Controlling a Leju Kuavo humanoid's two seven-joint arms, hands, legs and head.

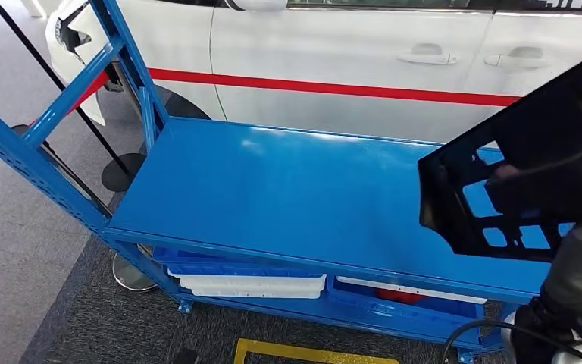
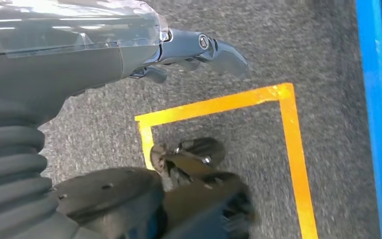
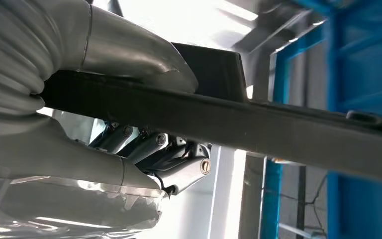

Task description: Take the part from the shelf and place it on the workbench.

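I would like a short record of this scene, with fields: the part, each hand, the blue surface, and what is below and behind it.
part: black plastic part with cut-out openings, held up over the right end of the blue top
right hand: right hand grips the part's edge
left hand: left hand holds nothing, hangs over the grey carpet
surface: blue top, bare
below: white trays on the lower level
behind: white car with a red stripe

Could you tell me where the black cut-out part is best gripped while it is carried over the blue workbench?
Probably where the right hand holds it now: on the edge rail of the black part, from its robot-facing side. The rail is a straight, thin bar that fingers can wrap.
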